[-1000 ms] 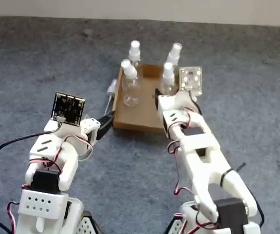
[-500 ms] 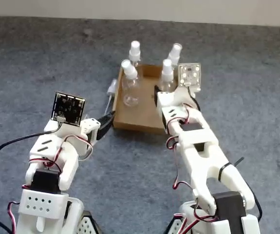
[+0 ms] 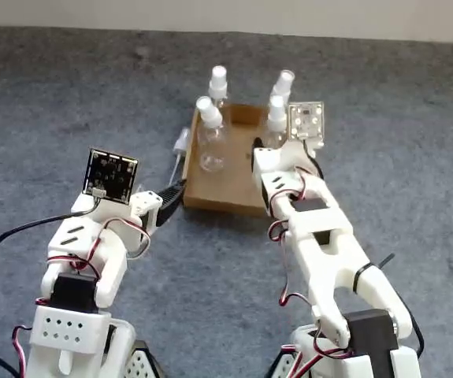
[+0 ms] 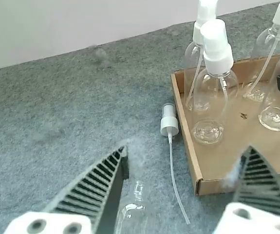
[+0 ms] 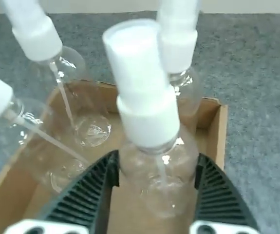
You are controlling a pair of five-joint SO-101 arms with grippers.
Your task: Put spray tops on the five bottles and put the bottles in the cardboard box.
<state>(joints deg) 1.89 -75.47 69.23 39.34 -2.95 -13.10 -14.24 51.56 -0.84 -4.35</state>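
My right gripper [image 3: 267, 146] is opening around a clear bottle with a white spray top [image 3: 276, 116], upright over the right side of the cardboard box [image 3: 226, 187]. In the right wrist view its fingers [image 5: 103, 183] are parted on both sides of that bottle [image 5: 147, 117]. Three other topped bottles stand in the box, one of them near its left wall [image 3: 210, 135]. My left gripper [image 3: 171, 193] is open, left of the box. Low between its fingers [image 4: 103, 190] lies a topless clear bottle [image 4: 134, 210]. A loose spray top with a long tube [image 4: 169, 125] lies on the carpet beside the box wall [image 4: 191, 156].
Grey carpet covers the floor around the box. Two topped bottles [image 3: 218, 83] [image 3: 283, 85] stand along the box's far side. A pale wall runs along the far edge of the carpet.
My right arm has carried its bottle a little farther over the box, toward the far right corner. The left arm has not moved.
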